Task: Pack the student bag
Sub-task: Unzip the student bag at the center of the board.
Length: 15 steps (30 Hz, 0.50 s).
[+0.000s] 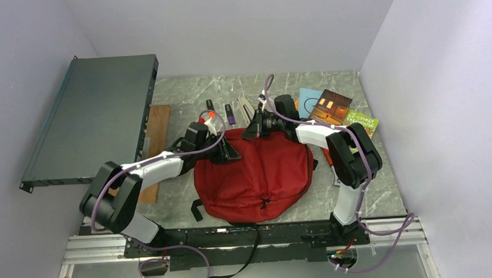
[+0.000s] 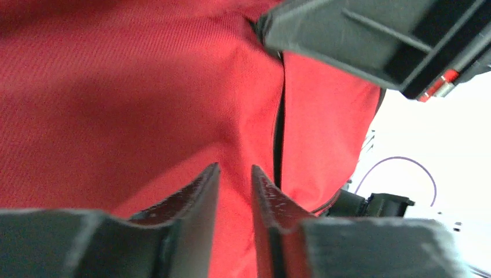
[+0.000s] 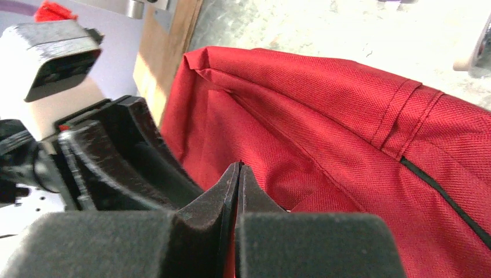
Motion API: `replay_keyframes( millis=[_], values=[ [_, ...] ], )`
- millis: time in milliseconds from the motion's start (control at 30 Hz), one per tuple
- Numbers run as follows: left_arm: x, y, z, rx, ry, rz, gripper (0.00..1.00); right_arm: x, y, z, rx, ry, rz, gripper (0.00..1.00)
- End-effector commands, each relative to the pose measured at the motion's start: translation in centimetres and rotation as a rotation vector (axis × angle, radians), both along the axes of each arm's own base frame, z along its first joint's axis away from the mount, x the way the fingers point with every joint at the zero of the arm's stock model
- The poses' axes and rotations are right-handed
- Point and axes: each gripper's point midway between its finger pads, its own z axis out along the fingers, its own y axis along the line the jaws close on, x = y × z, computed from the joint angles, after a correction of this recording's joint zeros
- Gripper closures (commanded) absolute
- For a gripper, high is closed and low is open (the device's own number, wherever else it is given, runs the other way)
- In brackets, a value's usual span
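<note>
The student bag [image 1: 254, 173] lies flat in the middle of the desk [image 1: 374, 193], a rounded, slumped mound of red woven cloth with a coarse, ribbed weave. A black zipper line [image 2: 279, 139] runs down its side, and a thin black seam crosses a stitched panel near its far edge. One black webbing strap [image 1: 252, 254] trails off the near edge of the desk.

The left gripper [image 1: 227, 151] presses into the bag's upper left shoulder. Its dull black, wedge-shaped fingers [image 2: 202, 194] stand a narrow slit apart, and red cloth fills that slit, as it closes on a fold of the bag. The right gripper [image 3: 238, 168] meets the bag's far rim, just beside the left one. Its matte, scuffed pads are squeezed almost flat together, with a sliver of red between them low down: it pinches the cloth.

The desk top is grey stone-patterned, veined in white. On the far right lie flat, glossy books [image 1: 330, 106], one dark with a lit house, one green, one blue. Short, stubby markers [image 1: 230, 113] sit beyond the bag. On the left a pale wooden board [image 1: 158, 133] lies under a long dark-grey metal case [image 1: 95, 114] that stands tilted.
</note>
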Motion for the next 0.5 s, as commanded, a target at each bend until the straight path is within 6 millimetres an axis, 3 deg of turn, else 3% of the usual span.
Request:
replay_keyframes(
  millis=[0,233,467],
  values=[
    [2.5,-1.9,0.0,-0.063,0.017,0.027,0.75,0.2,0.9,3.9,0.123,-0.024,-0.008,1.0],
    [3.0,-0.6,-5.6,0.014,0.126,0.135,0.89,-1.5,0.7,3.1,0.165,0.054,-0.012,1.0],
    [3.1,-0.4,-8.0,0.002,0.174,0.161,0.99,-6.2,-0.1,-0.3,0.099,0.102,0.057,1.0]
  ],
)
